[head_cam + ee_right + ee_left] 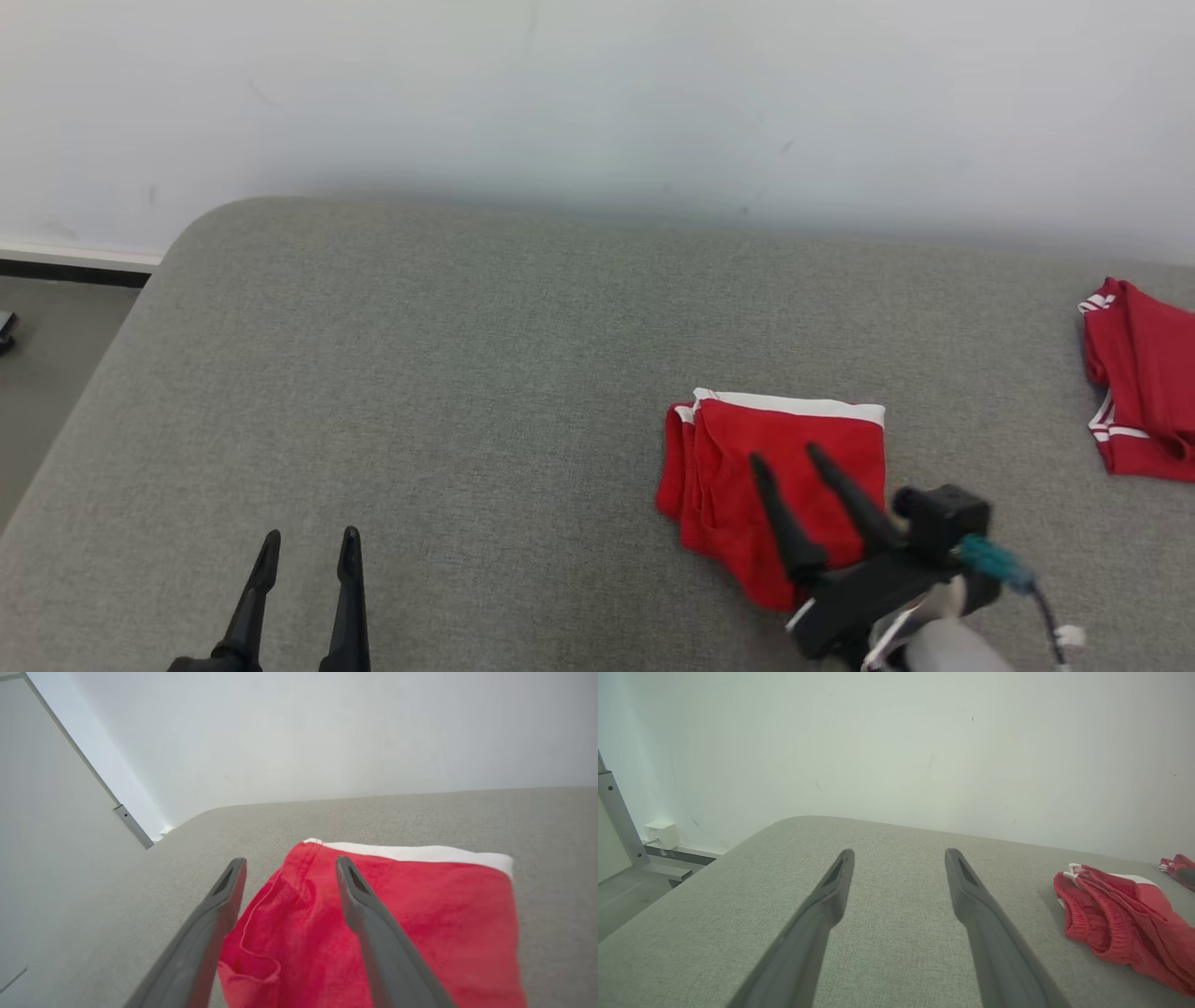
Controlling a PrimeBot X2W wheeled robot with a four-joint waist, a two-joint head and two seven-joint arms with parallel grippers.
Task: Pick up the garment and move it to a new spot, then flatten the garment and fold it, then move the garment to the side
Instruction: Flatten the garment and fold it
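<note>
Grey fabric desk (467,373): folded red garment (775,429) lies directly under right pincer (786,455), jaws apart and empty; left pincer (311,535), also apart, sits well left of garment, so right arm's nearer.

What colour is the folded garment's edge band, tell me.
White band on red garment; clearest in right wrist view.

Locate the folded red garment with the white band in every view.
Head view: folded red garment, lower right.
Left wrist view: right edge, low.
Right wrist view: bottom centre to right.
Shared landmark: the grey surface's rounded corner.
</note>
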